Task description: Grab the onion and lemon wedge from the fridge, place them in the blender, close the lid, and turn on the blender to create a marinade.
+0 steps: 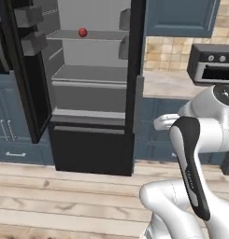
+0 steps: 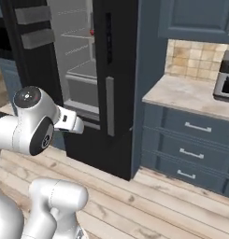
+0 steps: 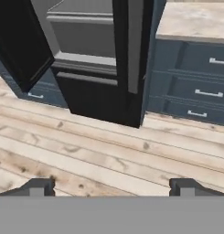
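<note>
Onion (image 1: 82, 32) rests on an upper grey shelf (image 1: 90, 35) inside the fridge (image 1: 90, 88), whose dark door (image 1: 23, 70) stands swung open to the left; in the right base view it shows as a small red spot (image 2: 92, 32) at the door edge. Gripper (image 3: 111, 187) hangs over the wooden floor (image 3: 86, 151) in front of the fridge, well apart from the onion, its fingertips (image 3: 39, 186) spread wide with nothing between them. Beige counter (image 2: 190, 95) over blue drawers (image 2: 195, 140) adjoins the fridge on the right.
</note>
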### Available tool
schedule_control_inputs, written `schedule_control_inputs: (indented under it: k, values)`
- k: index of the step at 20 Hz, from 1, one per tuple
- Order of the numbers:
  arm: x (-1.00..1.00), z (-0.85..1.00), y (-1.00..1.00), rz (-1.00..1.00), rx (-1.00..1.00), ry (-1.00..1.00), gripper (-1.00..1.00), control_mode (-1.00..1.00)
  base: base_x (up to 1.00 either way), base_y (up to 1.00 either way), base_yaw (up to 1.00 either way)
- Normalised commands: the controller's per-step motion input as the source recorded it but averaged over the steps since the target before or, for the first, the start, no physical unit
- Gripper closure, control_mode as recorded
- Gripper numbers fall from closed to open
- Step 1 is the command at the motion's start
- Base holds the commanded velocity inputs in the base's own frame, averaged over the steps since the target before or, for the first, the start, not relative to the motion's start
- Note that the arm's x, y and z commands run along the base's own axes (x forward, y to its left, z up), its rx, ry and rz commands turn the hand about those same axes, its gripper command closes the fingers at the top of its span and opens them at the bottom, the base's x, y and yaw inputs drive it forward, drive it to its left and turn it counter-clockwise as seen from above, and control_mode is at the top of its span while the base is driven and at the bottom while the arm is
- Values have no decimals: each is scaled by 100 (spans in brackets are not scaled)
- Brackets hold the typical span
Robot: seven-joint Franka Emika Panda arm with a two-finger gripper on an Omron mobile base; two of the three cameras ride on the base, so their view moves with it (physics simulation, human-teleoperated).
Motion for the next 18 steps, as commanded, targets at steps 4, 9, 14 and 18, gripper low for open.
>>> schedule_control_inputs:
  k: [4,9,14,18]
  values:
    - [0,0,0,0,0,0,-100,100,87,97,-36]
    - [0,0,0,0,0,0,-100,100,83,91,-31]
    - [0,0,0,0,0,0,-100,100,76,59,-20]
    - [0,0,0,0,0,0,-100,100,62,2,-7]
